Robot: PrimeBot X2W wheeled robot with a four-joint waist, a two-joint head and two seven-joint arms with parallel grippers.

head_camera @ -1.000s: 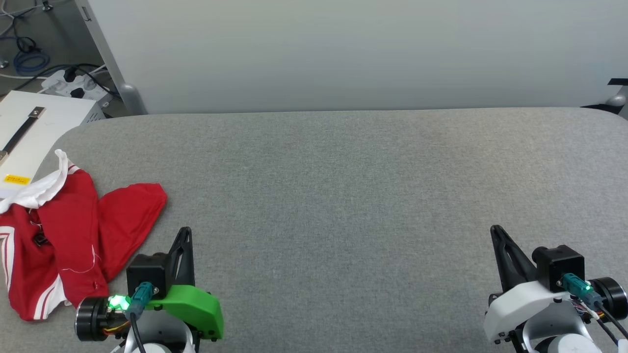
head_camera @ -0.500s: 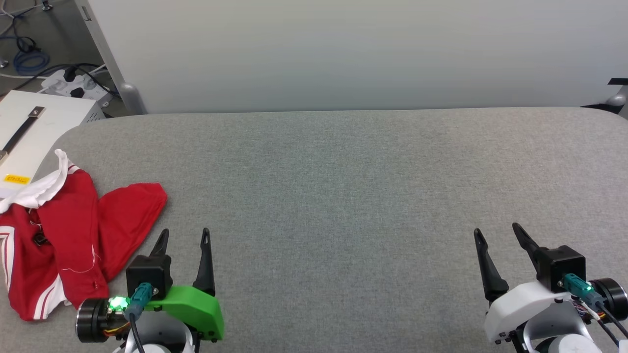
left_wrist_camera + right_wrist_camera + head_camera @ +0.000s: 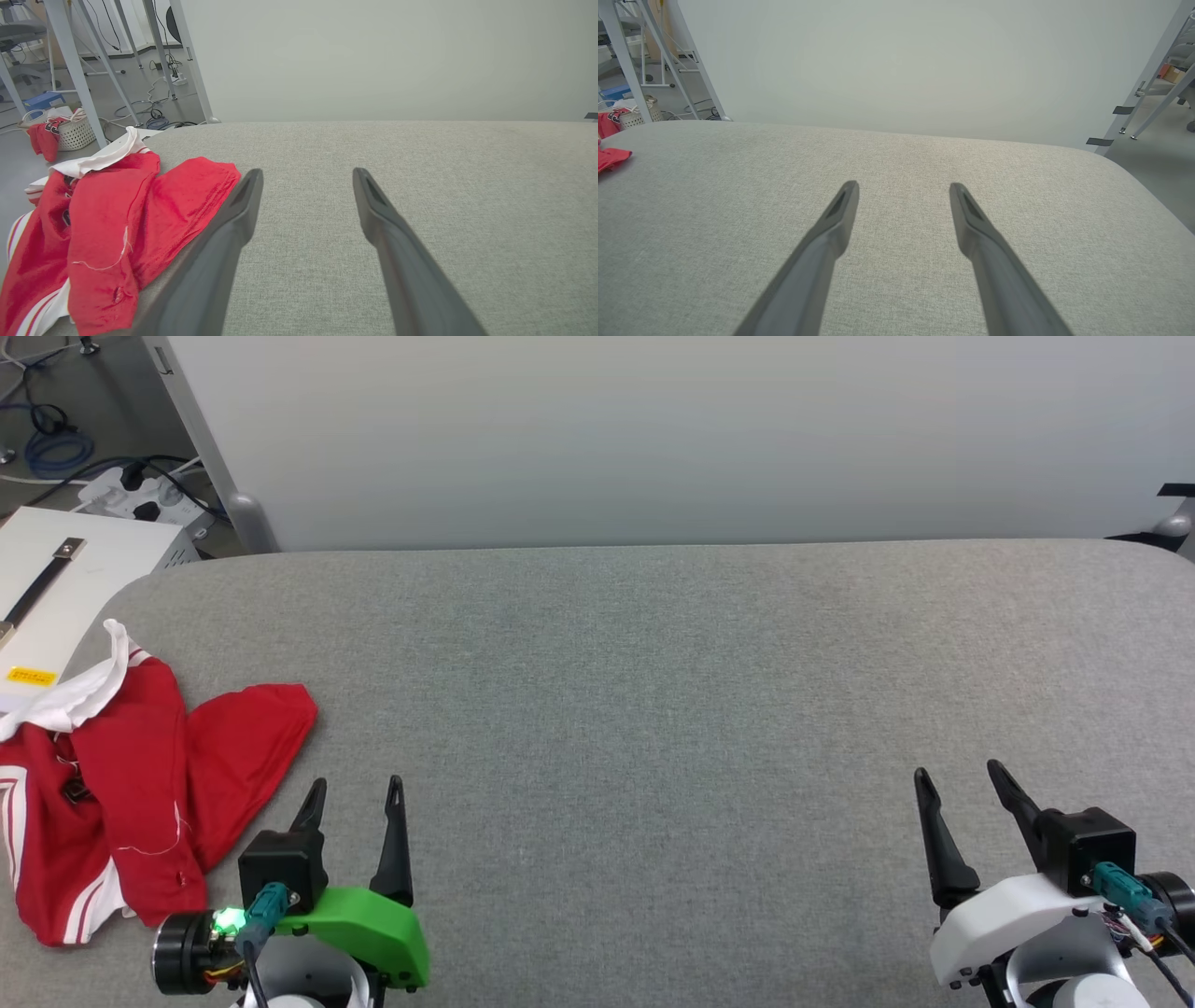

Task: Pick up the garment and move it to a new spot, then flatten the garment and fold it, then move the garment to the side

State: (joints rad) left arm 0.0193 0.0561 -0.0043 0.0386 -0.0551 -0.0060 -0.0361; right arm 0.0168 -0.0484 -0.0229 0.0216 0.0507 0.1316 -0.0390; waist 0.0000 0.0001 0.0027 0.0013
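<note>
Red jersey garment (image 3: pixel 140 784) with a white sleeve and striped trim lies crumpled in soft folds at the left edge of the grey woven-fabric table top (image 3: pixel 653 691), just left of the left gripper (image 3: pixel 357 784). Both that gripper and the right gripper (image 3: pixel 959 771) have their slim dark fingers spread apart, holding nothing. On the floor beyond, a white mesh basket (image 3: pixel 77 135) holds red and white cloth.

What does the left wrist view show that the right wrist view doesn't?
Left wrist: the open left gripper beside the crumpled garment, white sleeve on top. Right wrist: the open right gripper, the table's rounded corner, a taped frame leg. Both: the table, pale wall, a floor basket; the right catches a red sliver of garment.
</note>
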